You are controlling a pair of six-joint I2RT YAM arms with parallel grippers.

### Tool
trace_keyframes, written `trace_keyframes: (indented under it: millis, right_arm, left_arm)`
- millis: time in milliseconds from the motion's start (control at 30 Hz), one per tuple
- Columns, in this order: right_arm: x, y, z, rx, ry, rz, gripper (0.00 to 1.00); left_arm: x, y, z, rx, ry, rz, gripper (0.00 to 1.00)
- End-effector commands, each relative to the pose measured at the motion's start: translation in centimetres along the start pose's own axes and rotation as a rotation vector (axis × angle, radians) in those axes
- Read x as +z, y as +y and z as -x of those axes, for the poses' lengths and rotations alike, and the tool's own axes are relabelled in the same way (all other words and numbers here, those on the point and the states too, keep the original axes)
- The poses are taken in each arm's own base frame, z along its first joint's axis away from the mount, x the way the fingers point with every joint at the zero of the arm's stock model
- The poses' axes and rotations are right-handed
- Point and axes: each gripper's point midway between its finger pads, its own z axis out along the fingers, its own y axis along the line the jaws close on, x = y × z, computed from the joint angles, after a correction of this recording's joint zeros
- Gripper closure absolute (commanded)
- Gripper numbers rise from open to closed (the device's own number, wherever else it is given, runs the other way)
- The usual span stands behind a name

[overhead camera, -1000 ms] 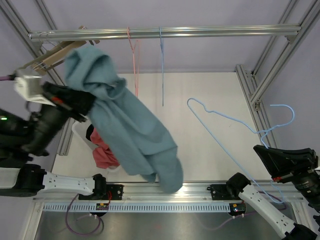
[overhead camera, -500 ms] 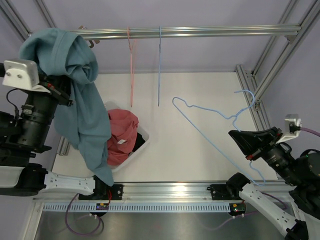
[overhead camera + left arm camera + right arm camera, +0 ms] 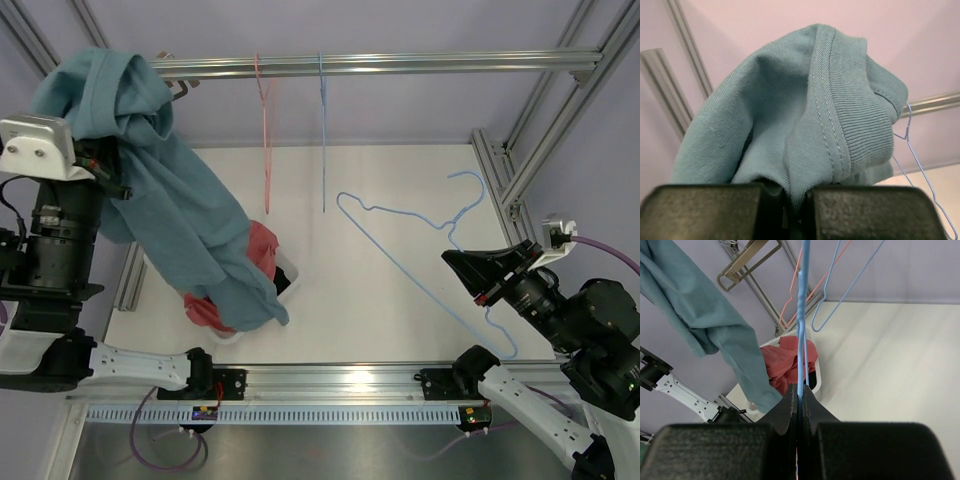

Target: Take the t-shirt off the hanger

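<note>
Since half a second ago the teal cotton t-shirt [image 3: 175, 215] has swung right; its lower end now hangs in the air in front of the white plastic bin [image 3: 290, 268], hiding part of the red garment [image 3: 262, 240] there. The shirt is fully off the light-blue wire hanger [image 3: 801, 330] and well apart from it, bunched high at the left side. My left gripper [image 3: 795, 202] is clamped on a fold near the ribbed collar, fingers closed tight on fabric. My right gripper [image 3: 800, 407] is pinched shut on the hanger wire, holding the bare hanger tilted above the white table [image 3: 400, 180], hook toward the right frame; it has shifted slightly left. Behind, a pink wire hanger [image 3: 266, 150] and a blue wire hanger [image 3: 323, 140] hang from the metal rail [image 3: 400, 64].
</note>
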Motion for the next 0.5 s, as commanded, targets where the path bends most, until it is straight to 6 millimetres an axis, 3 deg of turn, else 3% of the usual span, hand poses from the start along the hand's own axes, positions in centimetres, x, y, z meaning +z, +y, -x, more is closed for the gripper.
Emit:
trace_keyframes:
  millis: [0,100,133,167,200,267,367,433,467]
  right_arm:
    - [1.1,0.3,0.6,-0.02,-0.013,0.018,1.0]
    - [1.3,0.7,0.6,-0.018,-0.014,0.037,1.0]
    - [1.4,0.5,0.4,-0.018,-0.014,0.032,1.0]
    - [1.6,0.4,0.2,-0.016,-0.011,0.03,1.0]
    - [1.7,0.3,-0.1,-0.015,0.002,0.028,1.0]
    - [1.7,0.2,-0.5,-0.014,0.016,0.026,1.0]
    - [1.4,-0.2,-1.1,-0.021,0.036,0.011,1.0]
    - [1.2,-0.6,-1.1,-0.029,0.032,-0.007,1.0]
    - [1.1,-0.7,-1.1,-0.033,0.032,-0.012,1.0]
  left_arm:
    - [0.4,2.0,2.2,0.012,-0.062,0.038,1.0]
    - [0.3,0.2,0.9,0.061,-0.063,0.017,1.0]
    - [0.0,0.6,0.1,0.041,-0.07,0.044,1.0]
    - [0.5,-1.2,-2.3,0.156,-0.052,0.075,1.0]
    - [1.2,-4.0,-4.6,0.15,-0.034,-0.01,1.0]
    - [2.4,-3.8,-9.6,0.178,0.055,0.046,1.0]
    - [2.6,-4.5,-13.6,0.164,0.126,0.084,1.0]
    - [2.6,-4.9,-15.0,0.097,0.132,0.072,1.0]
    - [2.3,-3.1,-15.5,0.088,0.137,0.129,1.0]
